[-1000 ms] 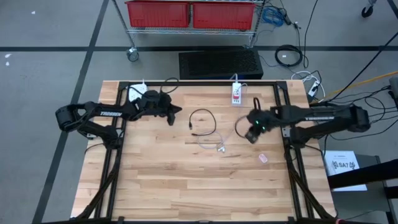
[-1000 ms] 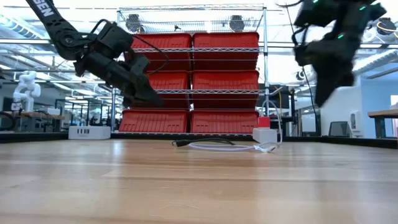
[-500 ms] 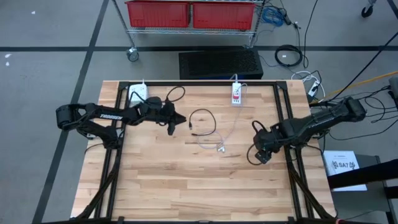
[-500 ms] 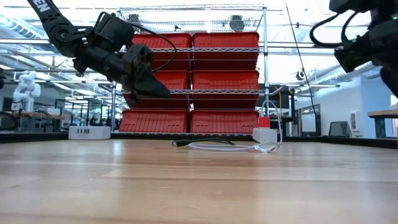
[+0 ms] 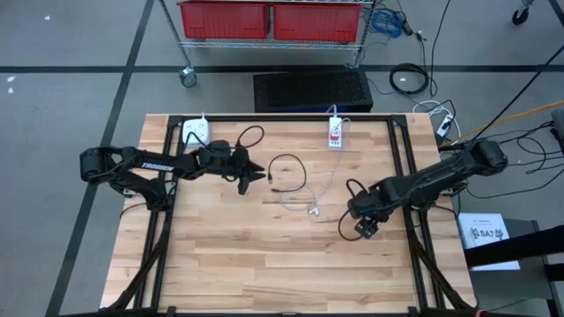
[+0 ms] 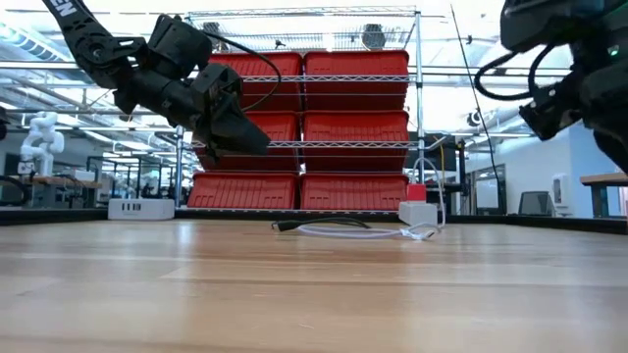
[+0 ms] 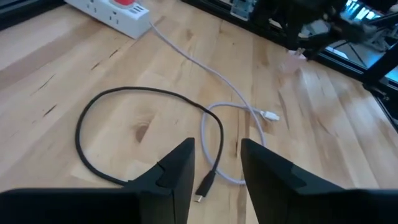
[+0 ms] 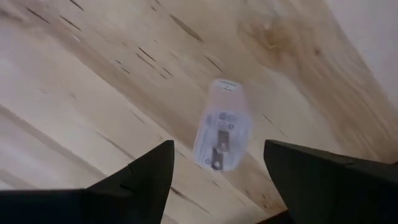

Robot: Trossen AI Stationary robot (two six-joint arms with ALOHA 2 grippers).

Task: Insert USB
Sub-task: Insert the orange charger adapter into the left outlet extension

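White plug adapter (image 8: 221, 133) on table, right gripper (image 8: 217, 180) wide above; left gripper (image 7: 217, 171) parted over black cable (image 7: 124, 118).

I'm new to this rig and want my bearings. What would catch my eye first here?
The right gripper, fingers spread, hovers over a small white plug adapter lying near the table's right edge. At mid-table a looped black USB cable and a white cable lie on the wood, the open left gripper poised over them.

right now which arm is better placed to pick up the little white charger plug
Right: its open gripper hovers directly over the white charger plug with nothing held. The left gripper is across the table, open above the black cable.
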